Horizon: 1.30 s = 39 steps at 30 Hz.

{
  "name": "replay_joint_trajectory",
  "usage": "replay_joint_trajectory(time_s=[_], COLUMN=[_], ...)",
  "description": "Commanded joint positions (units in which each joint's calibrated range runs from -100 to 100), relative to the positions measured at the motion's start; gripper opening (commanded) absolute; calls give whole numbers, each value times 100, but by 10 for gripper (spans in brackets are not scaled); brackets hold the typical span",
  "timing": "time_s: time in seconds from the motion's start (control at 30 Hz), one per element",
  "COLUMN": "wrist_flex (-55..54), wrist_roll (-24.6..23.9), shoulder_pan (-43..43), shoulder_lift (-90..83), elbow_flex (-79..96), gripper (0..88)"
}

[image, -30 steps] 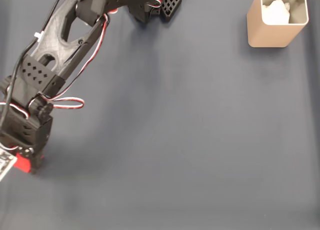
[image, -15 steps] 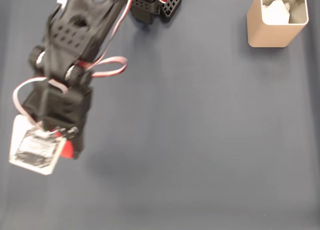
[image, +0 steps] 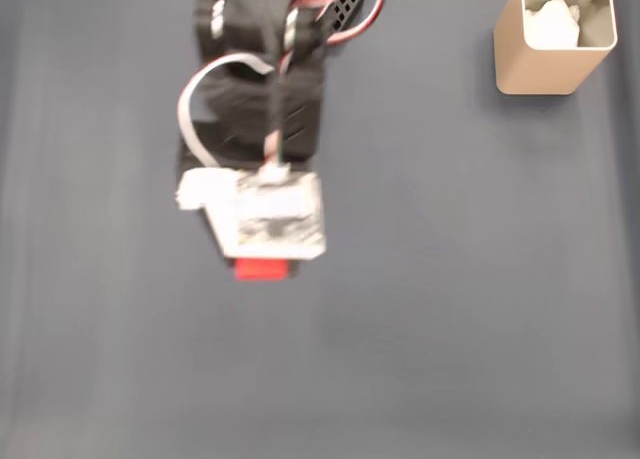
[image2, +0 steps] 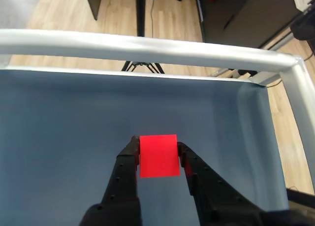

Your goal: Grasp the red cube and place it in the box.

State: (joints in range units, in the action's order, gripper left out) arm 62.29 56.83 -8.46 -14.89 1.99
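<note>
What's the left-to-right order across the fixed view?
The arm with the gripper shut on the red cube → a bare stretch of the dark mat → the box at the top right.

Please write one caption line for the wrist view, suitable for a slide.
Wrist view: the gripper holds the red cube between its jaws above the dark blue mat.
</note>
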Motion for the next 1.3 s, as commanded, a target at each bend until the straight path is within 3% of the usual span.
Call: replay_joint_trajectory(time_s=[0.0, 0.47, 1.27], wrist_flex=[41, 459, 795], wrist_roll=[68, 5, 54], shoulder_pan=[427, 2117, 4518], shoulder_lift=[-781, -2185, -2228], elbow_flex=[294, 1297, 932], gripper=[2, 1, 1])
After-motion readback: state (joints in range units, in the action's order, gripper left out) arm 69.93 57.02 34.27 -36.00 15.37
